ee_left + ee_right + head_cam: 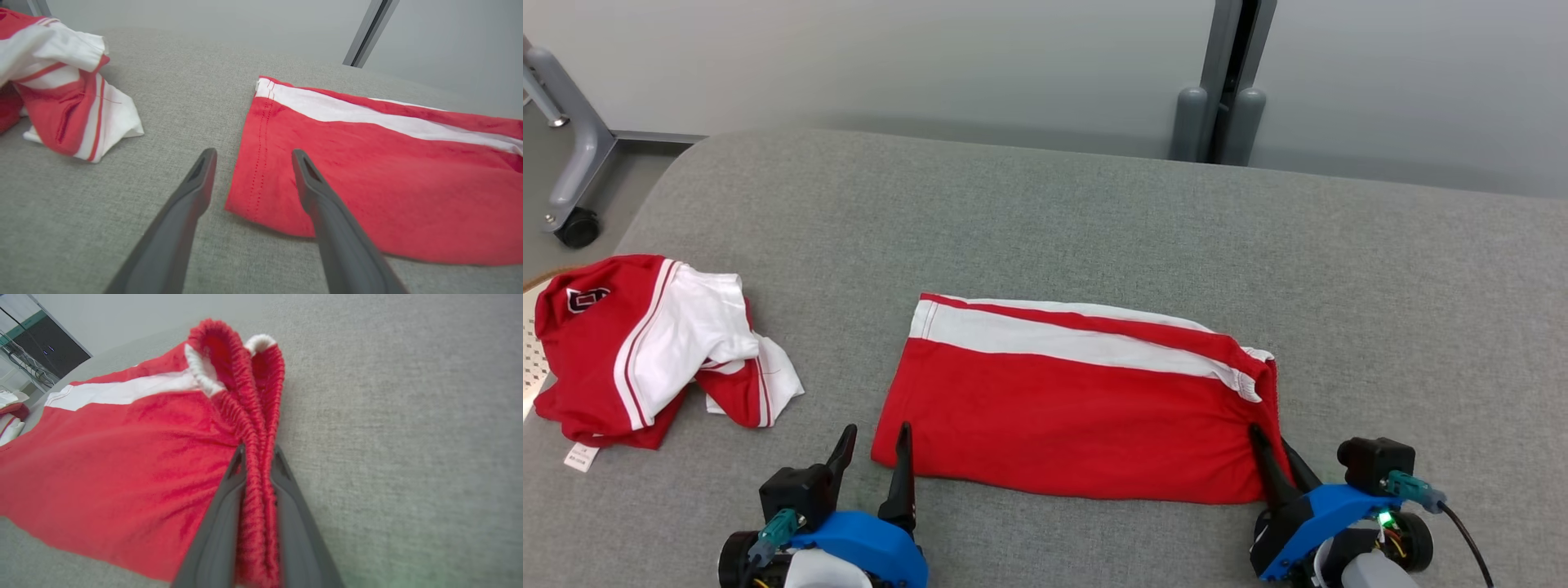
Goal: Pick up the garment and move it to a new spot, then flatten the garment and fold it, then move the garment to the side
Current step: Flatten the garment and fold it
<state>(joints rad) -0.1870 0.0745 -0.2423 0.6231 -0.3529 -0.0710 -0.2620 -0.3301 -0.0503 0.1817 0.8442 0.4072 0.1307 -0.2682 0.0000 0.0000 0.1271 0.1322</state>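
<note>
The garment (1078, 408) is a pair of red shorts with a white side stripe, lying flat in the middle of the grey padded table (1094, 229). My right gripper (1274, 457) is shut on the elastic waistband at the garment's near right corner; in the right wrist view the ribbed waistband (257, 477) is pinched between the two fingers. My left gripper (876, 449) is open at the near left corner, its jaws straddling the hem. In the left wrist view one finger (314, 183) lies over the red cloth (388, 171) and the other over bare table.
A second red and white garment (645, 343) lies crumpled at the table's left edge, also seen as a crumpled heap (61, 81) in the left wrist view. A grey post (1225, 82) stands behind the table and a wheeled frame leg (572, 163) at the far left.
</note>
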